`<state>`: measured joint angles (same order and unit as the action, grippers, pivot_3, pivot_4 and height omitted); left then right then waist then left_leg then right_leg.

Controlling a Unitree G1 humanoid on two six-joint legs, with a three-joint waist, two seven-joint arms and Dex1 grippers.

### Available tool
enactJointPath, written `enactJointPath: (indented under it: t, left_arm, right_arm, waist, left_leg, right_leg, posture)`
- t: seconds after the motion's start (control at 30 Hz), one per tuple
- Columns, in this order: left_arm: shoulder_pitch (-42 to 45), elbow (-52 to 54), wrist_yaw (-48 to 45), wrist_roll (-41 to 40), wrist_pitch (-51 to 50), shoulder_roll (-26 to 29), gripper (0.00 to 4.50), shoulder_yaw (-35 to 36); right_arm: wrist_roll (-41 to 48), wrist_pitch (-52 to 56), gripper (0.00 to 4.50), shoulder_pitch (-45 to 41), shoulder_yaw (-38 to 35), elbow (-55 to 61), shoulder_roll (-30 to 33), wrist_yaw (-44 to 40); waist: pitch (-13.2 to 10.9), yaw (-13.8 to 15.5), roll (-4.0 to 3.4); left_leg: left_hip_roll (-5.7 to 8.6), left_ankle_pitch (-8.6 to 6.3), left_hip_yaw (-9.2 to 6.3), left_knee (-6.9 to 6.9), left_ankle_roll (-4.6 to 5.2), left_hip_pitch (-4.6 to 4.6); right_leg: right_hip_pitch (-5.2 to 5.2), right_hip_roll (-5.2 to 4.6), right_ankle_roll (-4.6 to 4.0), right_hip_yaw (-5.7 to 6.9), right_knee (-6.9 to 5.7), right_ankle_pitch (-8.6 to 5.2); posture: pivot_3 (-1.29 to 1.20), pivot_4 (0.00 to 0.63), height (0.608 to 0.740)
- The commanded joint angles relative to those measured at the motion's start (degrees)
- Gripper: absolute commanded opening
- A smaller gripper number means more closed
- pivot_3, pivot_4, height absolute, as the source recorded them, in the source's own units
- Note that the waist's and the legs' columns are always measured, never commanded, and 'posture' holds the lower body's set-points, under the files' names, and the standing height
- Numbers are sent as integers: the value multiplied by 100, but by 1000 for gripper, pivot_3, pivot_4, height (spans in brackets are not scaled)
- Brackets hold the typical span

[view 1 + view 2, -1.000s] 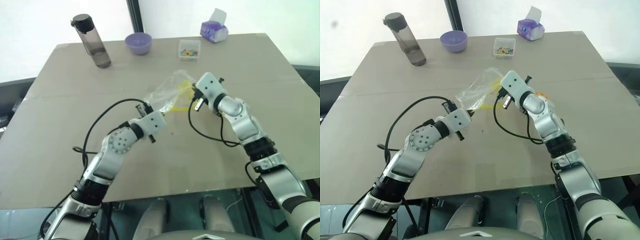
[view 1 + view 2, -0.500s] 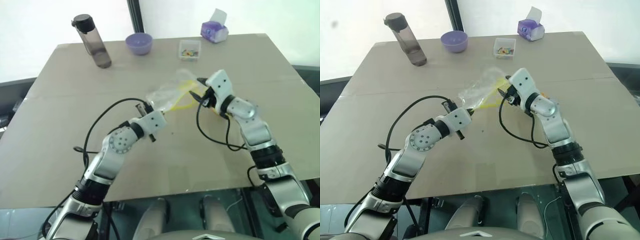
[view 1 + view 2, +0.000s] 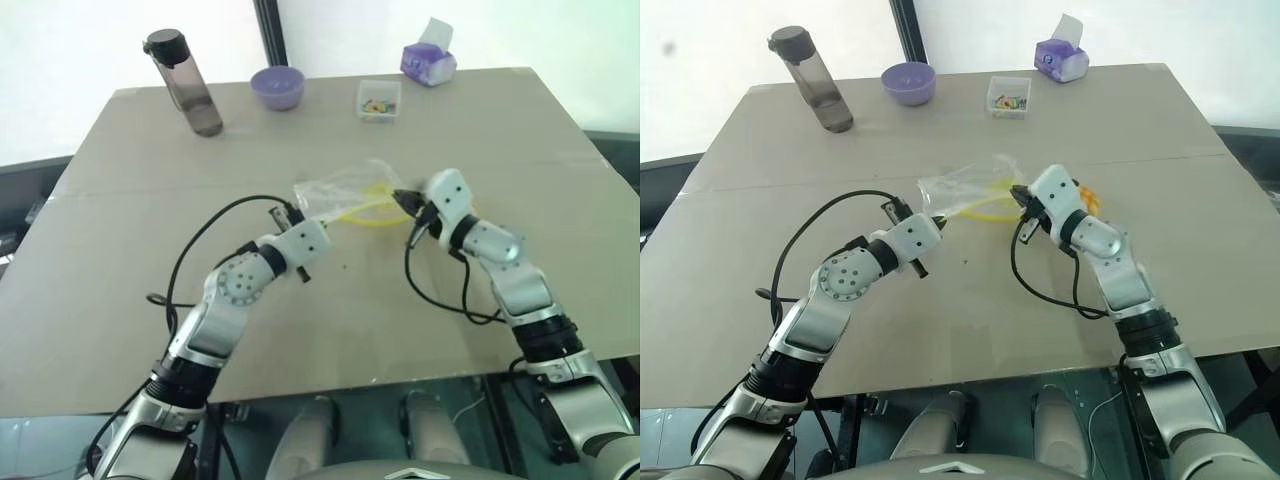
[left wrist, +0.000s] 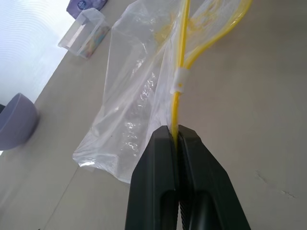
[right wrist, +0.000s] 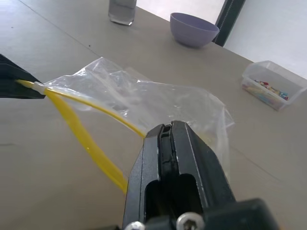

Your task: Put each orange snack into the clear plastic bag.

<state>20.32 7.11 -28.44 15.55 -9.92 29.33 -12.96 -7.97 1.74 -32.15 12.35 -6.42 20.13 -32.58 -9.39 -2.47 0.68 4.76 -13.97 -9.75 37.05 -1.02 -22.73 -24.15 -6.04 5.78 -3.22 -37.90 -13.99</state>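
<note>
- Head views: the crinkly clear plastic bag with its yellow seal strip [image 3: 345, 195] lies mid-frame; the round orange snack [image 3: 1087, 198] peeks out behind the right arm. The mouth should be pulled wide before loading.
- Left wrist view: the left gripper [image 4: 178, 136] is clamped on the strip, nearly level.
- Right wrist view: the right gripper [image 5: 165, 132] is closed at the strip, level; whether it holds it is unclear.

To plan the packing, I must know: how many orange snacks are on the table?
1. The orange snack lies on the table, mostly hidden behind the right gripper; more may be hidden.
</note>
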Motion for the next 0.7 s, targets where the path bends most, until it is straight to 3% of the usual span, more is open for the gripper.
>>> enactJointPath:
  t: [0.03,0.4,0.7]
  left_arm:
    - [109,54,45,9,40,-3,0,135]
    - [52,149,53,40,-37,-83,0,89]
    - [26,138,57,53,-75,-68,0,114]
  right_arm:
    - [-8,-259,45,-44,104,-5,-34,-63]
    - [-144,-727,45,-339,320,-864,-188,-54]
    - [509,-1397,45,-63,375,-372,-161,-807]
  waist:
    - [0,3,0]
    - [0,-8,0]
    - [0,5,0]
  left_leg:
    - [0,0,0,1,0,0]
    - [0,0,-1,5,0,1]
    - [1,0,-5,8,0,1]
  right_leg:
    - [1,0,0,0,0,0]
    - [4,1,0,1,-1,0]
    - [6,1,0,3,0,0]
  posture:
    - [0,150,740]
    - [0,150,740]
    - [0,150,740]
